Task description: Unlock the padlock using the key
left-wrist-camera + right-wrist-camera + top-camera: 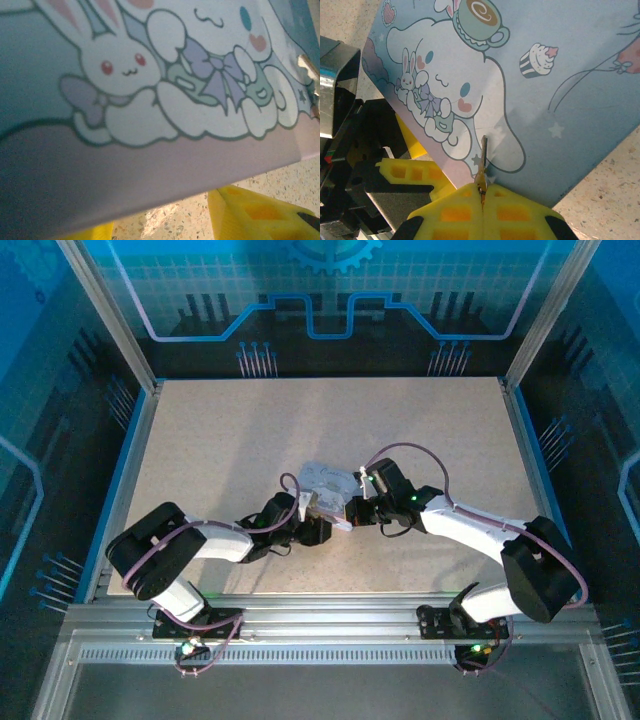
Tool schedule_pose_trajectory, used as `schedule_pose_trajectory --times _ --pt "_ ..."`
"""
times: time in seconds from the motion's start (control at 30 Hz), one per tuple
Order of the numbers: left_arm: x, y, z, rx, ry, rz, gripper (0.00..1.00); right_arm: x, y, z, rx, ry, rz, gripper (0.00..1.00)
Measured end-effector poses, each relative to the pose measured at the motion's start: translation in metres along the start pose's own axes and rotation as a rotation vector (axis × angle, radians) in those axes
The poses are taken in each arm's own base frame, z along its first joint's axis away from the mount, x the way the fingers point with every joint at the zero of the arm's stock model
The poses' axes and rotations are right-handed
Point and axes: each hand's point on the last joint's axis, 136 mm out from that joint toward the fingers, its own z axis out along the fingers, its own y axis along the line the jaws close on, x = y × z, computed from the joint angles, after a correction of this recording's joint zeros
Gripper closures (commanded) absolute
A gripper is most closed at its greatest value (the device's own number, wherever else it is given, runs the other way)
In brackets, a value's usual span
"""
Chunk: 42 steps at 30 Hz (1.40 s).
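My right gripper (482, 192) is shut on the key (483, 159), a thin metal sliver that sticks up from between the yellow fingertips. The key's tip lies over the printed lid of the lavender tin box (555, 75), near its corner. In the top view the right gripper (352, 512) meets the box (325, 480) mid-table. My left gripper (318, 518) is on the box's near left side. Its yellow fingers (260, 215) stand apart with bare table between them and their tips go under the box (150, 100). The padlock is hidden. A metal glint (306, 64) shows at the box's right edge.
The left gripper's yellow finger (415, 172) and black body (340, 90) sit close to the left of the key. The speckled table (230, 430) stretches out behind the box, inside a blue-walled enclosure with a metal rail (320, 625) at the near edge.
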Motion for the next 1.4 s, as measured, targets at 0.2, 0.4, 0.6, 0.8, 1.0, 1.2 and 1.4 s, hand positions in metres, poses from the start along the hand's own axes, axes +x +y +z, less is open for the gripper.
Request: schedule_pose_trajectory --times 0.2,0.4,0.6,0.8,1.0,1.2,1.4 --pt "-0.002 0.002 0.000 -0.017 -0.014 -0.045 0.49 0.000 0.000 0.000 0.000 -0.001 0.000 1.00" --pt "-0.005 0.002 0.002 -0.031 -0.031 -0.085 0.50 -0.001 0.001 0.001 -0.005 -0.001 -0.001 1.00" --pt "-0.007 0.004 0.003 -0.041 -0.047 -0.119 0.52 -0.002 0.002 0.002 -0.013 -0.003 -0.003 1.00" --pt "-0.007 0.003 0.005 -0.050 -0.057 -0.142 0.57 -0.003 0.002 0.003 -0.015 -0.006 -0.003 1.00" --pt "-0.008 0.003 0.008 -0.053 -0.067 -0.174 0.61 -0.004 0.003 0.003 -0.015 -0.013 -0.005 1.00" --pt "-0.010 0.002 0.010 -0.043 -0.075 -0.203 0.67 -0.004 0.002 0.003 -0.013 -0.015 -0.005 1.00" --pt "-0.009 0.002 0.010 -0.043 -0.076 -0.223 0.71 -0.005 0.002 0.003 -0.012 -0.016 -0.006 1.00"
